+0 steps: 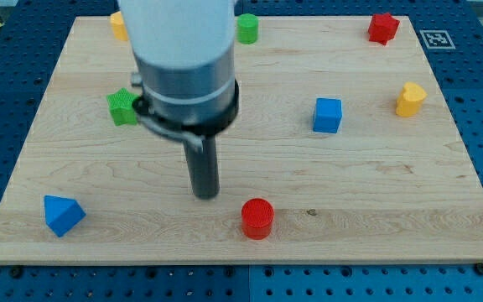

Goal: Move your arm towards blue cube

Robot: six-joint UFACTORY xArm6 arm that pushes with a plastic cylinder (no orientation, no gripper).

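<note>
The blue cube (327,115) sits on the wooden board (376,193) right of centre. My tip (205,195) touches the board at centre-left, well to the left of and below the blue cube. A red cylinder (257,218) lies just to the lower right of my tip. The arm's grey body rises above the tip and hides part of the board's top left.
A green star block (122,106) sits left of the arm, partly behind it. A blue wedge-like block (62,215) is at bottom left. A green cylinder (247,28), an orange block (118,25), a red star block (383,28) and a yellow block (409,99) lie along the top and right.
</note>
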